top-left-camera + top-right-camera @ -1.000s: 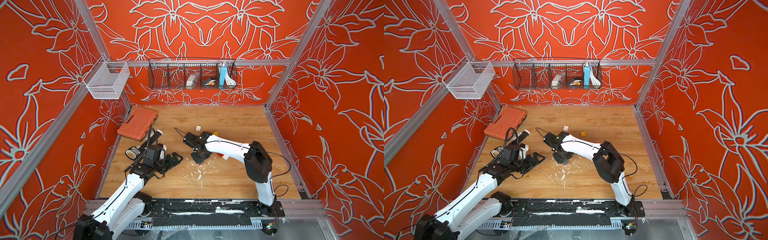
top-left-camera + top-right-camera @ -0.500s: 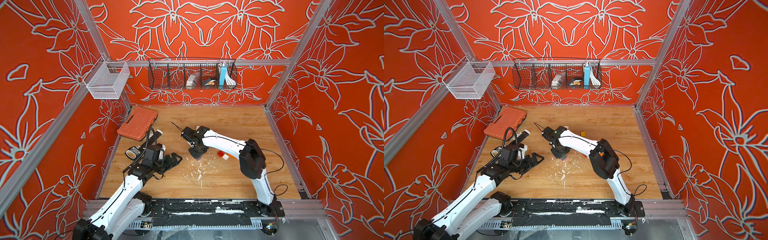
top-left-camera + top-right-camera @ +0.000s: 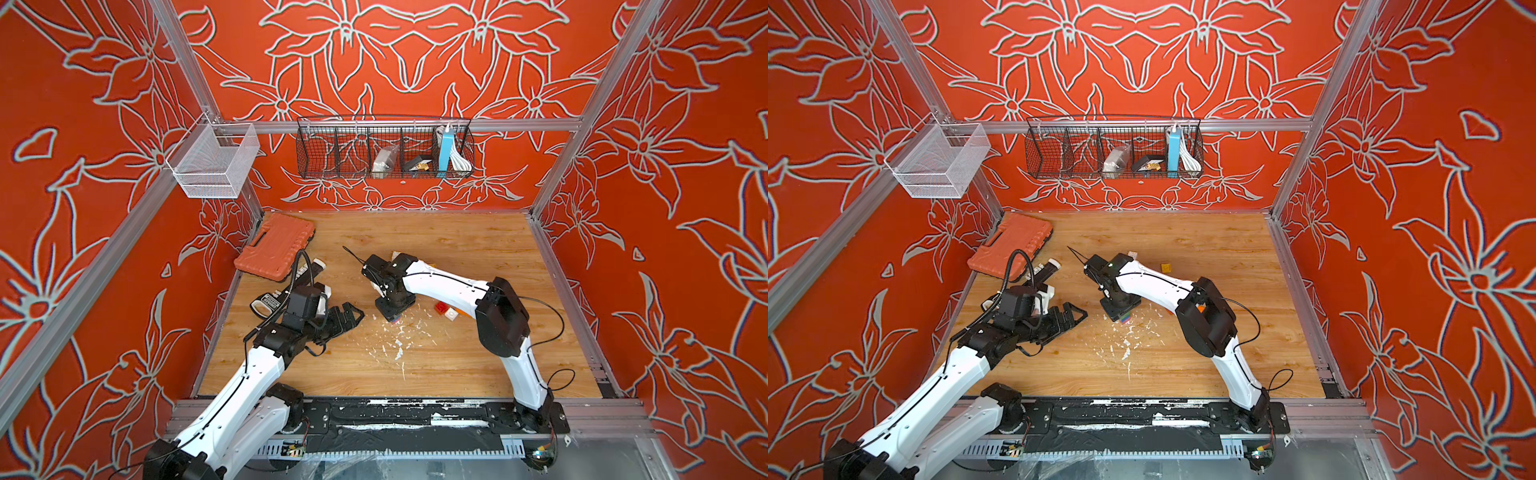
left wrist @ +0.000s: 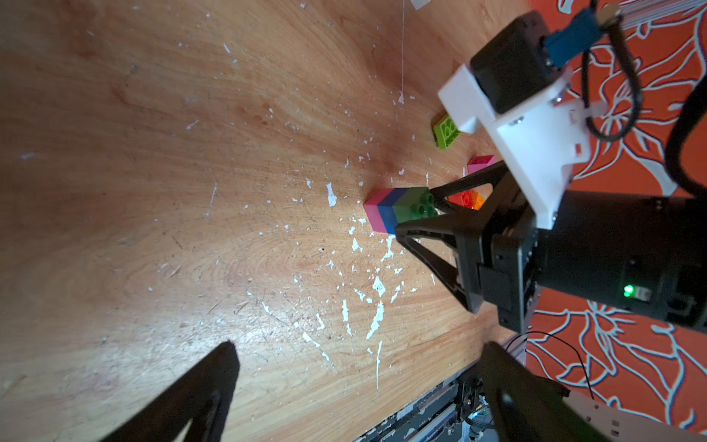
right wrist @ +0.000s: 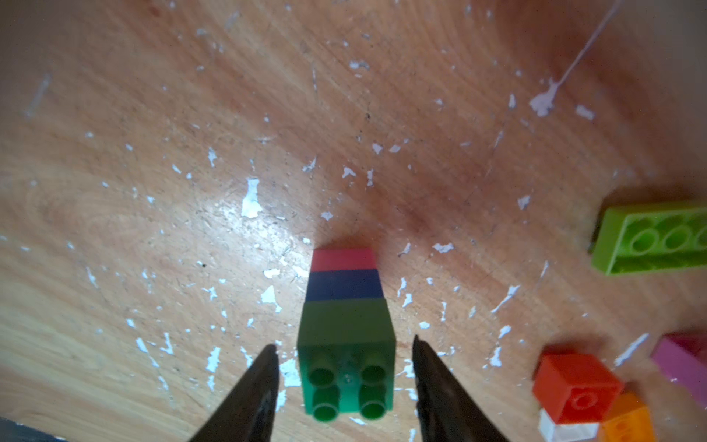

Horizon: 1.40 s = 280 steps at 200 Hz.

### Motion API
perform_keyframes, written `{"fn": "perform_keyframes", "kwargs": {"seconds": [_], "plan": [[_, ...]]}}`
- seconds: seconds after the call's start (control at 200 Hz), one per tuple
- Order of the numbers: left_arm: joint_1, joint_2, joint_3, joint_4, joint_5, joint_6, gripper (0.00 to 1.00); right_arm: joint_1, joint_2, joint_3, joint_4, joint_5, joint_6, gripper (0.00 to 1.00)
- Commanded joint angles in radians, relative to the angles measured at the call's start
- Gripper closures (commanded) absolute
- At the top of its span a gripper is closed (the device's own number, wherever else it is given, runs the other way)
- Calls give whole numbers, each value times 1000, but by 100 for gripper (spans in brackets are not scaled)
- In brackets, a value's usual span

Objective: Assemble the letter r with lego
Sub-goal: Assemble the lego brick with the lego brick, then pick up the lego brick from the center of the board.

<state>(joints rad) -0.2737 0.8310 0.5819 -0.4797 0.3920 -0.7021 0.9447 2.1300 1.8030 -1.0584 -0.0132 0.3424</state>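
Green-topped lego stack (image 5: 344, 306) stands free within the parted right hand (image 5: 343, 342).

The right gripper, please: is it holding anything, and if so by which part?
Nothing is held: the right gripper straddles the green top brick, its jaws open with a gap on each side.

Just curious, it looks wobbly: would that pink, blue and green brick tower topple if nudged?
Probably: the tower stands three bricks tall on a one-brick footprint, so a sideways push likely tips it. It looks rigid, smooth plastic, so possibly slippery.
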Motion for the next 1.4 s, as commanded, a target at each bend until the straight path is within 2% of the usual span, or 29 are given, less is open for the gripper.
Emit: {"fn": "perform_keyframes", "kwargs": {"seconds": [0.0,0.12,0.285,0.35,0.405,0.475,0.545,0.62,0.671,0.756,0.791,0.821,0.846,1.006,1.181,1.276,1.396], "plan": [[8,10,64,-60,-32,65,1,0,-111,-28,27,-4,9,30],[7,50,131,-95,-48,122,1,-2,-237,-112,91,-5,16,19],[-9,147,229,-112,-72,184,2,-6,-501,-365,316,26,-5,15],[-41,204,274,-116,-116,198,1,-9,-631,-496,447,77,2,13],[-78,243,315,-116,-164,213,1,-20,-729,-602,531,117,25,6],[-139,290,360,-102,-231,230,1,-27,-828,-711,627,158,5,6],[-190,343,399,-73,-272,252,1,-38,-882,-736,590,204,7,3],[-228,419,458,-67,-275,276,1,-79,-889,-701,448,219,49,3],[-246,482,511,-79,-259,296,1,-114,-901,-713,425,174,44,12],[-276,590,606,-106,-237,333,1,-196,-946,-777,455,99,83,14],[-290,634,645,-117,-232,348,1,-244,-959,-798,467,46,101,13],[-303,667,680,-129,-227,365,1,-283,-965,-810,468,4,116,4],[-313,698,708,-137,-227,377,1,-311,-970,-820,470,-27,128,2],[-366,887,882,-207,-255,456,5,-472,-1000,-881,515,-243,178,2],[-411,1070,1049,-291,-327,543,12,-647,-1038,-966,604,-486,281,7],[-418,1133,1095,-295,-330,583,16,-727,-1062,-1013,632,-552,321,10],[-421,1199,1155,-311,-308,622,18,-798,-1081,-1047,618,-574,337,12]]}}
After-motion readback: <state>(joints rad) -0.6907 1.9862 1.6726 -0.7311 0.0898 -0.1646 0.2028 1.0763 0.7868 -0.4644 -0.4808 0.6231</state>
